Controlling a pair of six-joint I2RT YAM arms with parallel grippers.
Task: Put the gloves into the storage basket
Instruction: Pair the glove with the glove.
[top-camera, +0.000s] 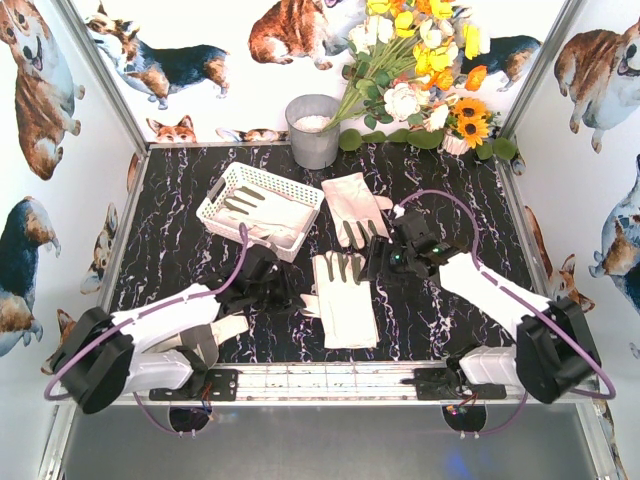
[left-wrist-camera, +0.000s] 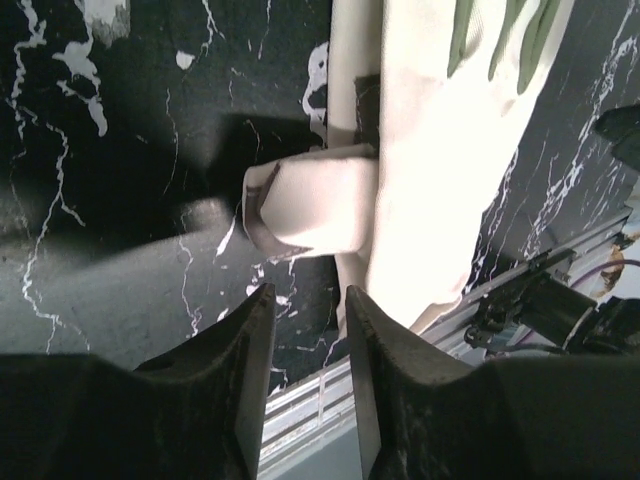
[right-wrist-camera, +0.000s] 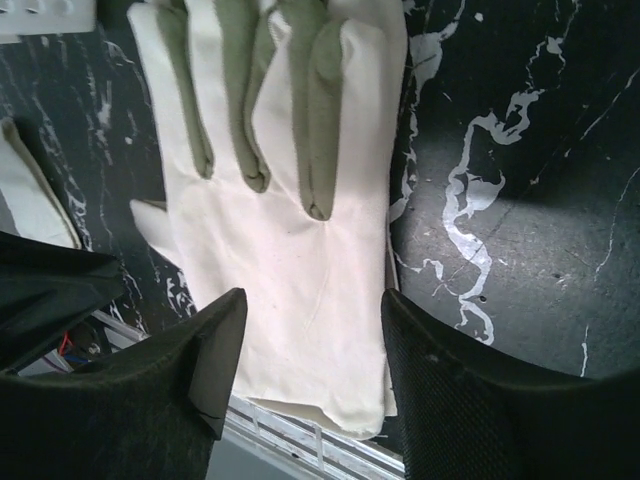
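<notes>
Hovering with jaws spread and empty, the right gripper (right-wrist-camera: 312, 310) sits at the finger end of a glove (right-wrist-camera: 290, 230) on the marble table (right-wrist-camera: 520, 200). The left gripper (left-wrist-camera: 310, 300), jaws slightly parted and empty, stops just short of a glove thumb (left-wrist-camera: 310, 205). Another glove (top-camera: 355, 205) lies beside the storage basket (top-camera: 222, 195), a third glove (top-camera: 262, 207) inside.

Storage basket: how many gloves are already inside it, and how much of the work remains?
Done: one glove lies in the storage basket. In hand: nothing. The left gripper and the right gripper are open, both near the middle glove. Left: at least that glove and the far glove beside the basket.
</notes>
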